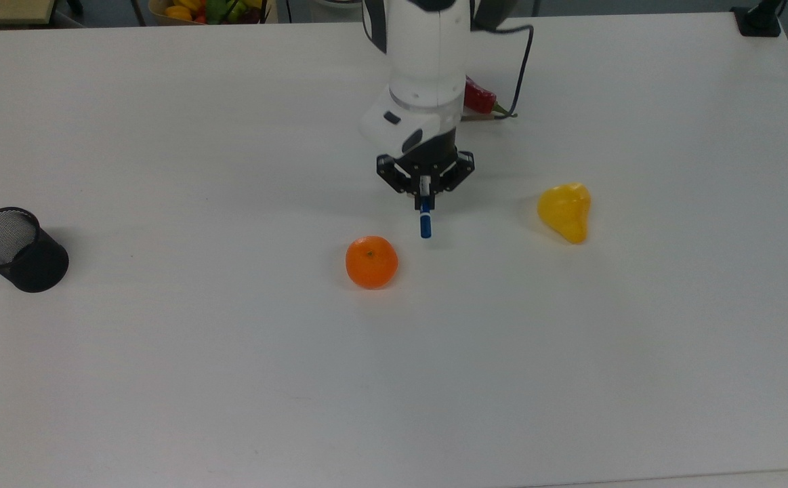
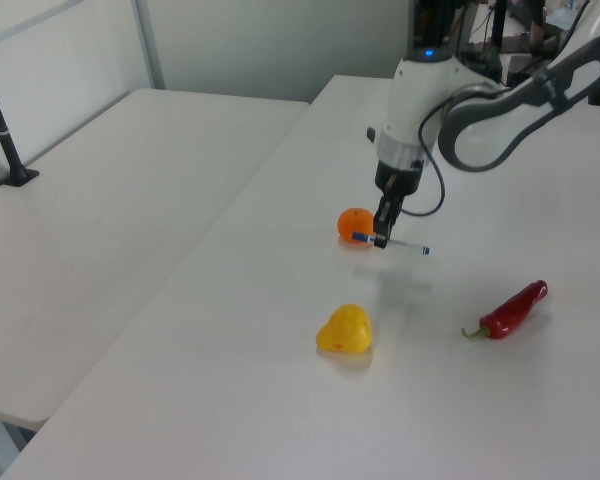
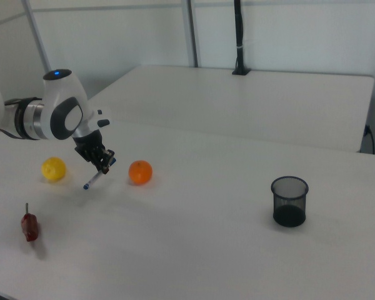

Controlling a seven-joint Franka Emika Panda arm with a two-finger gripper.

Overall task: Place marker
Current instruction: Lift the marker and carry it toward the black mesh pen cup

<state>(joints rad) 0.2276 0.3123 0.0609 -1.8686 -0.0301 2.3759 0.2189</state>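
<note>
Top view: gripper (image 1: 425, 196) clamped on marker (image 1: 425, 220), blue cap toward orange (image 1: 371, 261), left view: marker (image 2: 390, 242) held level above desk (image 2: 280, 300), right view: marker (image 3: 94, 178) tilted, between orange (image 3: 140, 172) and yellow fruit (image 3: 53, 169).

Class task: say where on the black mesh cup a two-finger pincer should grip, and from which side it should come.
Grip the rim of the mesh cup, one finger inside and one outside, coming from above. It stands upright with its mouth open upward, and the wall is thin; the body looks too wide for the pincer, now shut on the marker.
</note>
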